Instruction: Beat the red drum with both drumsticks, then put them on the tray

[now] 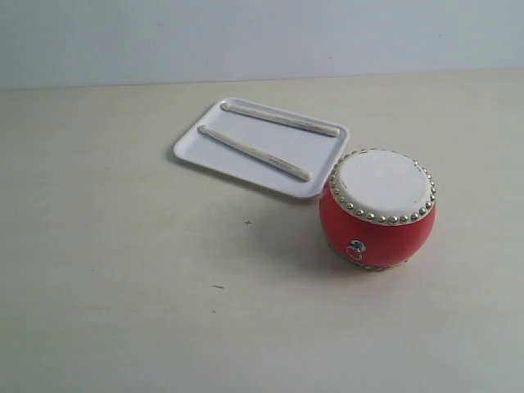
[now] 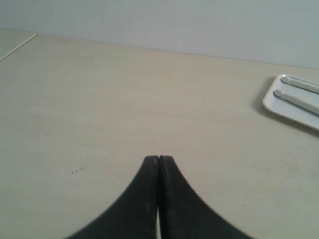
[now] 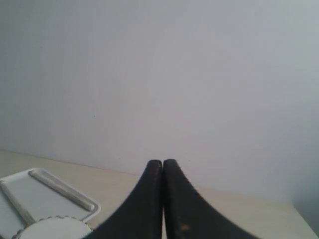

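Observation:
The red drum (image 1: 377, 211) with its white skin and silver studs stands upright on the table, just right of the white tray (image 1: 214, 154). Both pale drumsticks lie on the tray, one (image 1: 279, 119) along the far side and one (image 1: 254, 153) nearer. Neither arm shows in the exterior view. My left gripper (image 2: 158, 158) is shut and empty over bare table, with the tray (image 2: 271, 102) and the stick ends (image 2: 299, 83) off to one side. My right gripper (image 3: 162, 162) is shut and empty, with the drum's skin (image 3: 52, 229) and the tray (image 3: 37, 199) below it.
The pale wooden table (image 1: 123, 270) runs back to a plain light wall (image 1: 262, 37). A table edge or seam (image 2: 17, 46) shows in a corner of the left wrist view.

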Action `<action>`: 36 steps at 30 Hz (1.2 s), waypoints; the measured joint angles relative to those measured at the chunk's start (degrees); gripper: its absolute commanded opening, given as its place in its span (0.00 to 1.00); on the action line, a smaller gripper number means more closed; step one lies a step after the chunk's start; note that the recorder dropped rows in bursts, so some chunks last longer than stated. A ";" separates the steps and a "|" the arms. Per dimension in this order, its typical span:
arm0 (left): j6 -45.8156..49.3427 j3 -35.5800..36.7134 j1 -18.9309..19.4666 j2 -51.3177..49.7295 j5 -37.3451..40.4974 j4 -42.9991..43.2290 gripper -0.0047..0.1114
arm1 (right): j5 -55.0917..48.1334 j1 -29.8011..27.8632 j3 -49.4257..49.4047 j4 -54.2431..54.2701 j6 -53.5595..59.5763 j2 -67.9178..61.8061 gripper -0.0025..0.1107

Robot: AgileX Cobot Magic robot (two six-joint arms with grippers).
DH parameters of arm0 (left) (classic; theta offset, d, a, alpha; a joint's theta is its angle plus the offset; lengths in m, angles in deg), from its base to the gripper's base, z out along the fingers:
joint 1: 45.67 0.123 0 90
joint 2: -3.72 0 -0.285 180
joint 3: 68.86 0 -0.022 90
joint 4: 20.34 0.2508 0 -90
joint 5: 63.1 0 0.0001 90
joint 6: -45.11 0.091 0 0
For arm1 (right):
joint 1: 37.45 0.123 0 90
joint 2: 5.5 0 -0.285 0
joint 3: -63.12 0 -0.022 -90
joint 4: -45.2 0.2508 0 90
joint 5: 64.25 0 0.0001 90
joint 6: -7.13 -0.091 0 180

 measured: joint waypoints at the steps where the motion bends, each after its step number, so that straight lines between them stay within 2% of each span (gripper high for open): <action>1: 0.00 0.00 0.00 0.00 0.00 0.00 0.04 | 1.05 0.00 -0.46 0.11 -0.53 0.00 0.02; 9: 0.00 0.00 0.00 0.00 0.00 0.00 0.04 | 3.95 0.00 -1.89 0.75 -4.47 0.00 0.02; 13: 0.00 0.00 0.00 0.00 0.00 0.00 0.04 | 4.18 0.00 -6.04 -8.31 -19.07 -0.04 0.02; 15: 0.00 0.00 0.00 0.00 0.00 0.00 0.04 | 4.18 0.00 -8.55 -11.06 -22.86 0.19 0.02; 23: 0.00 0.00 0.00 0.00 0.00 0.00 0.04 | 4.08 0.00 -16.96 -11.84 -24.19 0.34 0.02; 36: 0.00 0.00 0.00 0.00 0.00 0.00 0.04 | 2.43 0.00 -17.28 -11.46 -24.42 0.34 0.02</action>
